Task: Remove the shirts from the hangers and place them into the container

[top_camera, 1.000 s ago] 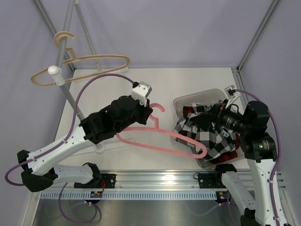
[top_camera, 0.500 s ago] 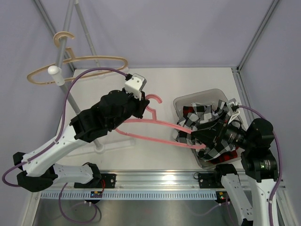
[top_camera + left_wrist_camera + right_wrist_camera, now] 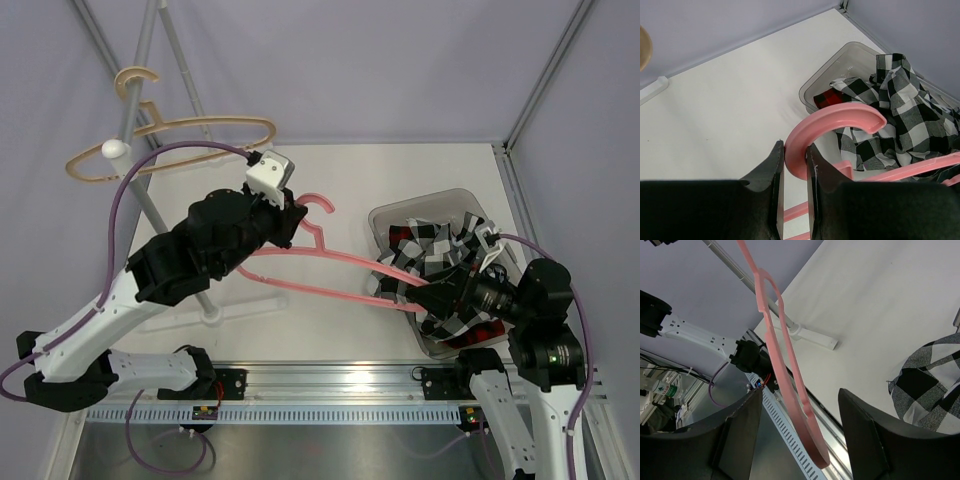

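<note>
Left gripper [image 3: 796,167] is clamped narrow on the pink hanger [image 3: 840,117], right at the base of its hook; I see both fingers [image 3: 777,172] pressed against the pink plastic in the left wrist view. From the top view the hanger runs off to the right, raised clear of the table [image 3: 400,170], with its far end reaching the near left part of the container [image 3: 400,212]. There's no shirt on it. Right gripper [image 3: 800,392] has its jaws wide, one on each side of that rounded far end. I see a gap on both sides, so it's not gripping. The black-and-white shirt [image 3: 440,265] is heaped in the container, with part of it draped over the left rim. The red-and-black shirt [image 3: 827,97] lies underneath it; I only see patches of it. The beige hanger [image 3: 200,125] is bare and hangs on the rack pole [image 3: 140,60] at the far left, well apart from both arms.
</note>
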